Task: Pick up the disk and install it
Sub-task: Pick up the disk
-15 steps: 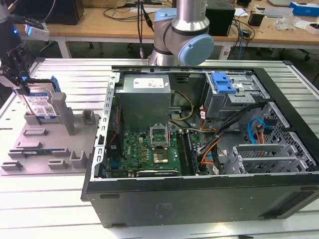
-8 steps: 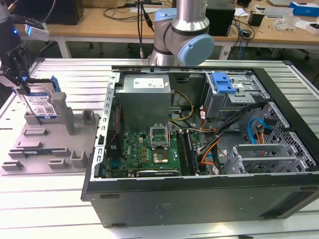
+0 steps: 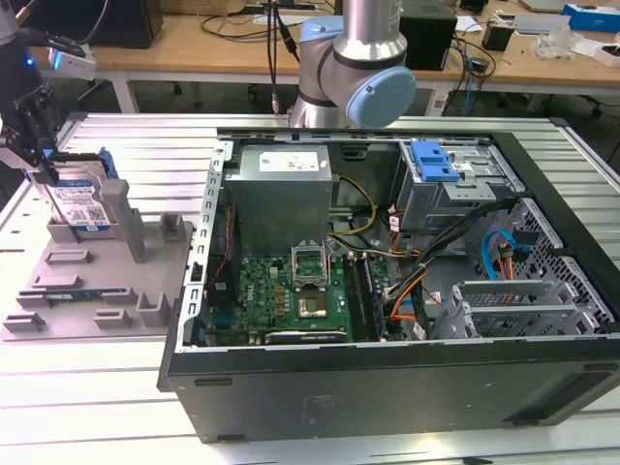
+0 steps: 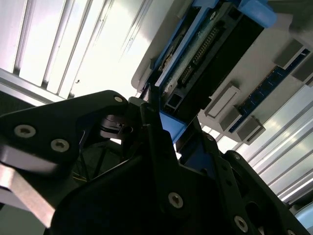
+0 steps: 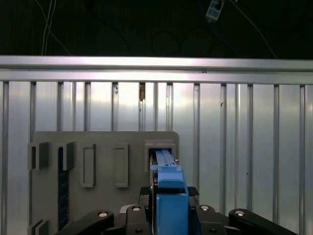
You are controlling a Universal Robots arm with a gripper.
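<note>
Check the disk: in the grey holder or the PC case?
In the holder. The disk stands on edge in its slot, outside the PC case, with the end effector at its top.

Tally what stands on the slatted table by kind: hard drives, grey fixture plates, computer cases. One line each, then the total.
Hard drive: 1, upright in the fixture, gripped at its top by the end effector
Grey fixture plate: 1
Open computer case: 1
Total: 3
</note>
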